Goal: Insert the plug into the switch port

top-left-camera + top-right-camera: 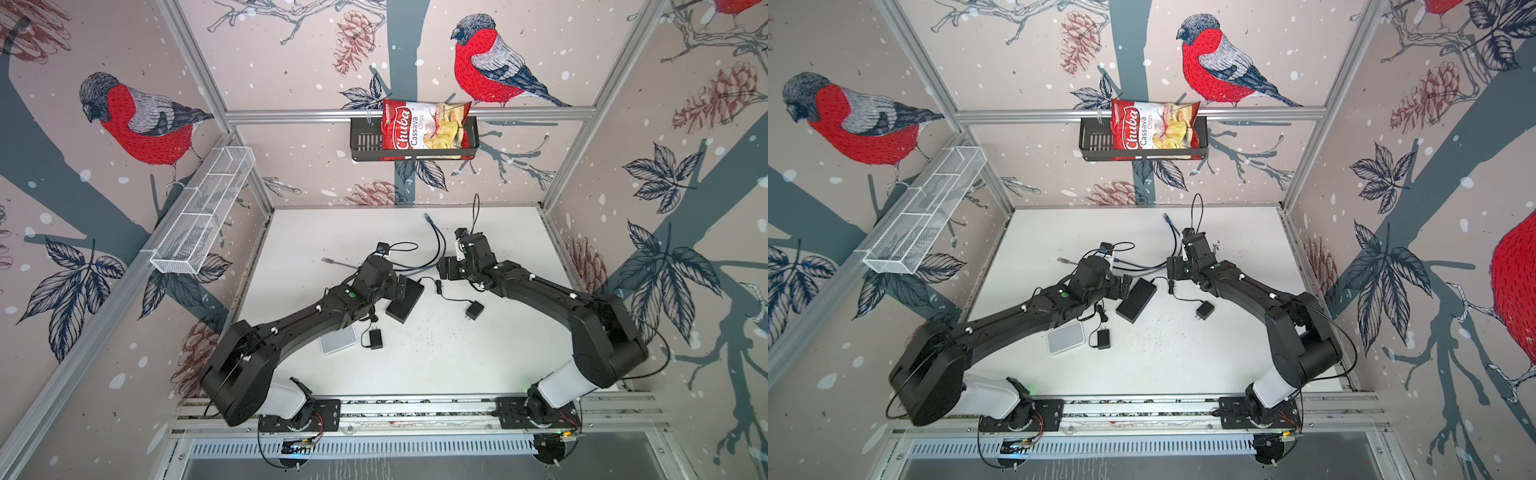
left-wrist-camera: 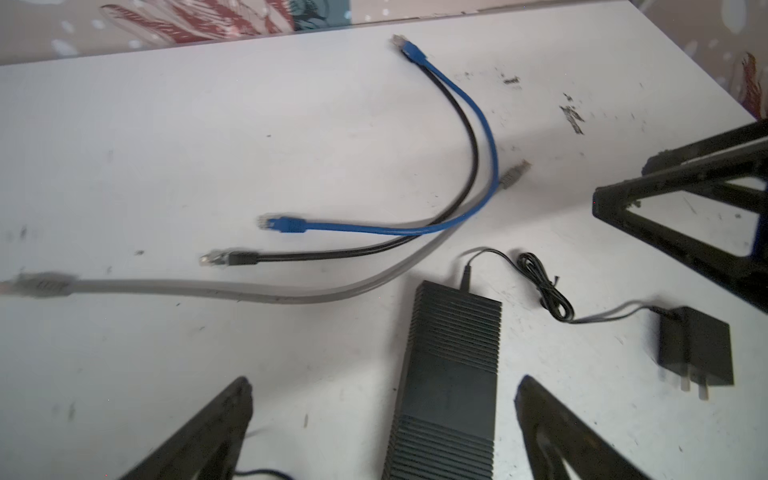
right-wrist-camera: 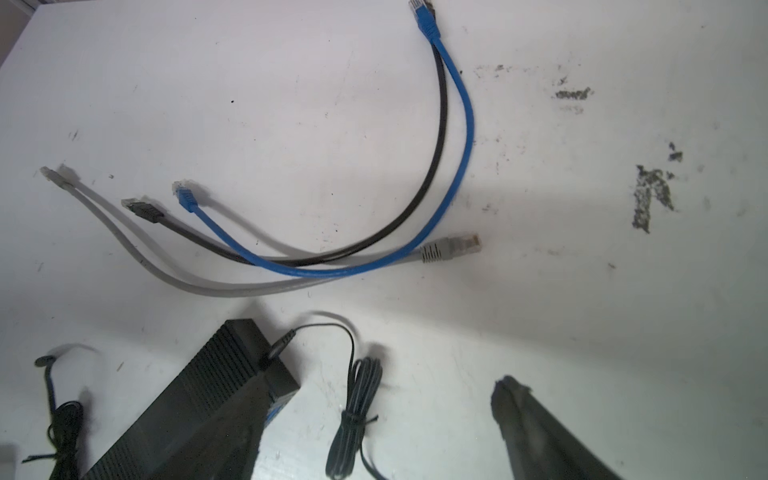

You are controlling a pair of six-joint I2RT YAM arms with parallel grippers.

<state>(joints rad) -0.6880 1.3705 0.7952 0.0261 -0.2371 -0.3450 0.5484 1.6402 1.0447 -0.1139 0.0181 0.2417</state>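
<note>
Switch [image 2: 449,374] sits flat on the tabletop [image 1: 457,365], power cord [image 3: 353,399] already stuck in one end. A blue cable [image 3: 471,124], black cable [image 3: 445,104] and grey cable [image 3: 208,289] lie loose just beyond it, plugs free on the surface. Left jaws hang wide open over the switch, holding nothing. Right jaws spread apart too, empty, close to the grey plug [image 3: 451,248].

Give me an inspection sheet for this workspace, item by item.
Surface: white table, scuffed with dark marks.
Job's things: black switch lying flat; blue cable, black cable and grey cable loose, none in the switch.
Clutter: white box, second adapter.
Grippers: left gripper open, either side of the black switch; right gripper open, empty.
Cables: adapter, its lead coiled, reaching the switch's end.
Surroundings: chips bag in black wall basket; white wire basket.
</note>
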